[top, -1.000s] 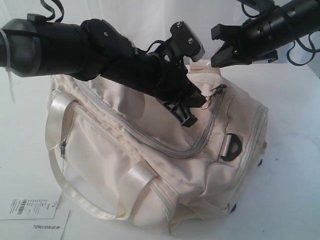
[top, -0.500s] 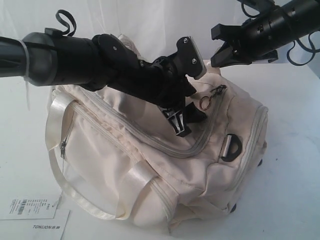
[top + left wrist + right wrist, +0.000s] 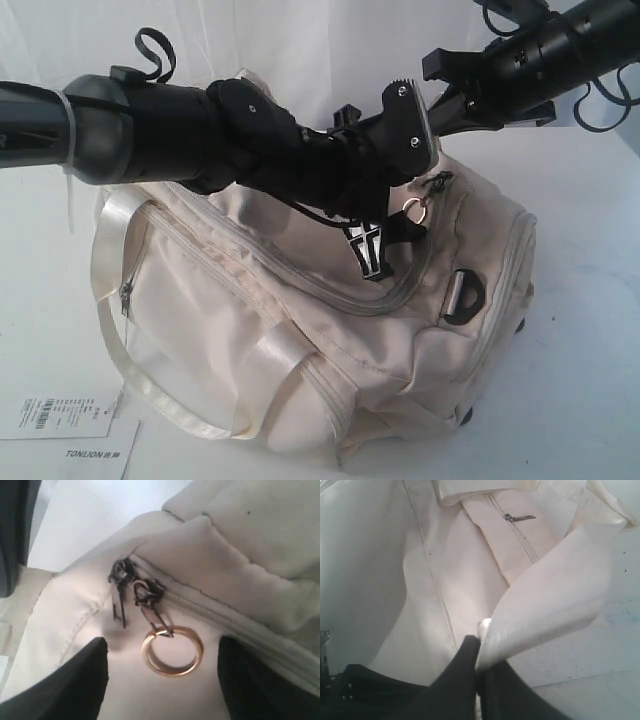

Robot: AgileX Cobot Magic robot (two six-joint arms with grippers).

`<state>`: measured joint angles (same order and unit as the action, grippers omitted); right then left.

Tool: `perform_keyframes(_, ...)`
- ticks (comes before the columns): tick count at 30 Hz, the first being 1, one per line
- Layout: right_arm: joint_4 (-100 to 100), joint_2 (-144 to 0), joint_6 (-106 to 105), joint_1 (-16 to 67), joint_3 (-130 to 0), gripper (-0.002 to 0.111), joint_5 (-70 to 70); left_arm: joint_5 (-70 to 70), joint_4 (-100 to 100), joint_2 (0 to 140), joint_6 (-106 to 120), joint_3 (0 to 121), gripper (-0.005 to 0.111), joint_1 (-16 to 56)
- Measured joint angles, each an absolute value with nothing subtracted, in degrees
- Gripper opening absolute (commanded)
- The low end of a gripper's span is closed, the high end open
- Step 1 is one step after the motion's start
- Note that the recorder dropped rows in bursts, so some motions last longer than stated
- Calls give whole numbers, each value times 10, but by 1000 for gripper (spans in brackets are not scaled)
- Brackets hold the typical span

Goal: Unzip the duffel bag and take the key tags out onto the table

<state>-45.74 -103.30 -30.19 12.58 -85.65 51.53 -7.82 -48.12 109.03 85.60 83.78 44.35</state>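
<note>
The cream duffel bag (image 3: 300, 330) lies on the white table (image 3: 590, 300) with its long top zip closed. A gold ring (image 3: 172, 650) hangs from one of two dark zip pulls (image 3: 147, 594) at the zip's end. My left gripper (image 3: 162, 641) is open, with the ring lying on the fabric between its two fingers and touching neither. In the exterior view that gripper (image 3: 390, 240) reaches across the bag to the ring (image 3: 412, 207). My right gripper (image 3: 480, 652) is shut on a cream ribbon strap (image 3: 555, 595) at the bag's far end. The key tags are hidden.
Two white paper price tags (image 3: 60, 415) lie on the table at the front left. A black strap ring (image 3: 462, 295) sticks out of the bag's right end. A zipped side pocket (image 3: 126, 295) faces left. The left arm's thick black body (image 3: 150, 130) spans the bag.
The left arm has swung to the right and dropped a little, bringing its open fingers around the gold zip ring. The right gripper has held still on the strap.
</note>
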Motion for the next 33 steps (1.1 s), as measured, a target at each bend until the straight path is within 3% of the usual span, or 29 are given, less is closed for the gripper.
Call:
perform_keyframes(10,-457,-1033,-302,126,-857,0,518,-67,-500,1108,857,838,63,444)
perform_keyframes(16,-456,-1033,-302,126,-857,0,519,-69,-504,1113,858,838,41,451)
perform_keyframes(24,-456,-1033,-302,126,-857,0,519,-71,-504,1113,860,838,0,456)
perform_keyframes(33,-456,-1033,-302,126,-857,0,519,-97,-505,1098,859,838,0,456)
